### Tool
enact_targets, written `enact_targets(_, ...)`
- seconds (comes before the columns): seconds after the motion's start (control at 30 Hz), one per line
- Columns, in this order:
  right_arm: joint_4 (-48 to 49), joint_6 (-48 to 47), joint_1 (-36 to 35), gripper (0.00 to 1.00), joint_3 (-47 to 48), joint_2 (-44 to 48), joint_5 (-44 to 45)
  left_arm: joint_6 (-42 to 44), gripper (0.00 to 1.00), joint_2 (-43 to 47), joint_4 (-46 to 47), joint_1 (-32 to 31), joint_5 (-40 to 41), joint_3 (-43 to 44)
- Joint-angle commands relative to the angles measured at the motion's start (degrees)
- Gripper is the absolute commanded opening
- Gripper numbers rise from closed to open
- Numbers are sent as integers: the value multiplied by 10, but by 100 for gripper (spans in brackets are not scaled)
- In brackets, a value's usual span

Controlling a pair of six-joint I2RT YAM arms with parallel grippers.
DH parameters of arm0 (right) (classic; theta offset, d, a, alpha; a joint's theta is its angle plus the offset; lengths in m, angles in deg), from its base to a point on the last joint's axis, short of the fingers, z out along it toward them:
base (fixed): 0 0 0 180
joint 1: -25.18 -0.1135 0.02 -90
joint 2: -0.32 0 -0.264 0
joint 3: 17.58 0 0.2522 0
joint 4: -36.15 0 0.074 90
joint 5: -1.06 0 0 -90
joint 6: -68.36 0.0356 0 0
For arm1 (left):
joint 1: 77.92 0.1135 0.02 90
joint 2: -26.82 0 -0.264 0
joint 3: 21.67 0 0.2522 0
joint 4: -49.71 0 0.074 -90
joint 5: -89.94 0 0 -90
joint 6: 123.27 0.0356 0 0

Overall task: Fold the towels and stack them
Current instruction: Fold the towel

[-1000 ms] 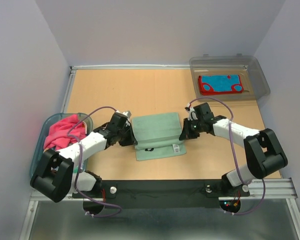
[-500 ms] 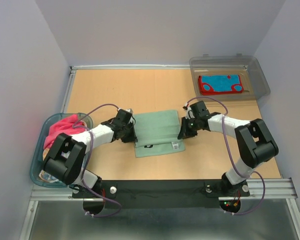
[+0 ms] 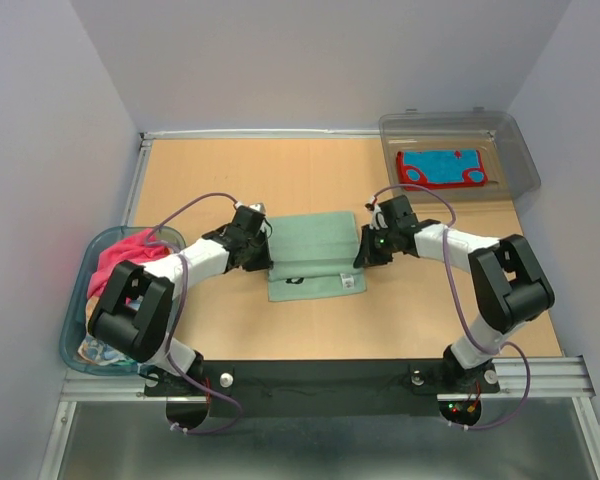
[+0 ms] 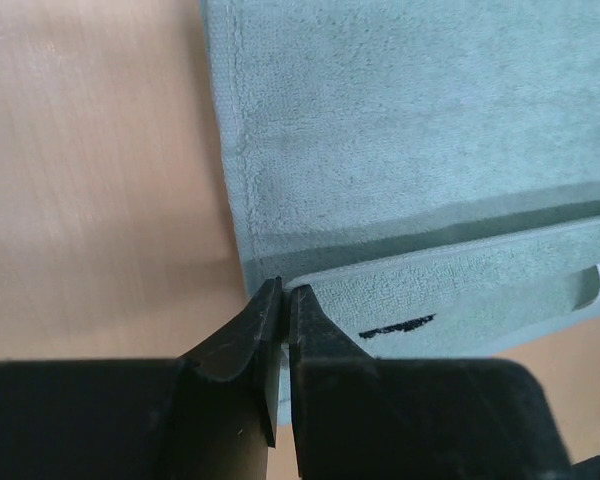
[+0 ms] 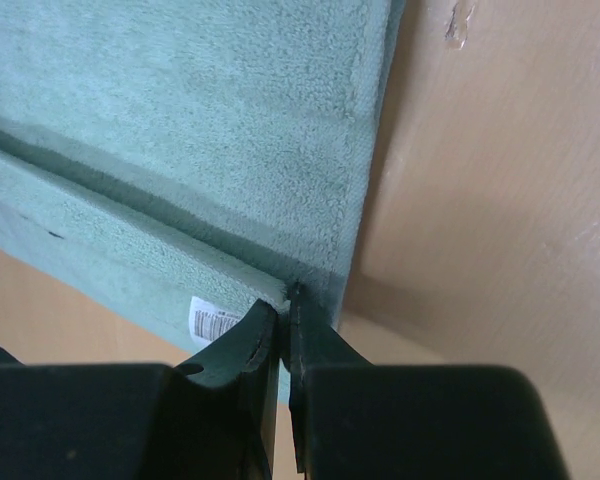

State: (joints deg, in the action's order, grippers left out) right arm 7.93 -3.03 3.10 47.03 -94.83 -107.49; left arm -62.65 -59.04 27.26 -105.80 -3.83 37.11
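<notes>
Towel point(image 3: 313, 255), teal, partly folded, lies between tools: left tool point(image 3: 264, 263) clamped on folded layer's corner at 9 o'clock, right tool point(image 3: 362, 260) clamped on corner at 3 o'clock.
</notes>
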Motion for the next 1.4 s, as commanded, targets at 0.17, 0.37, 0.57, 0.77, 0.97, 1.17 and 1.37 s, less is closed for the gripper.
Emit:
enact_targets(0.17,-14,-24,19,1,-22,78,68,28,0,89,-69,16,86,-11)
enact_targets(0.37,-15,-17,19,1,-22,104,58,24,0,114,-90,16,88,-5)
enact_targets(0.57,-23,-12,19,1,-29,130,47,14,0,148,-103,16,82,-5)
enact_targets(0.77,-22,-7,19,1,-44,130,51,7,0,149,-94,15,67,-23)
enact_targets(0.97,-22,-4,19,1,-59,105,56,-16,2,133,-66,5,41,-62)
enact_targets(1.17,-22,-11,19,30,-67,98,51,-30,37,124,-44,3,18,-86)
enact_targets(1.37,-54,-21,18,63,-53,191,-19,-44,75,260,-69,-20,14,-82)
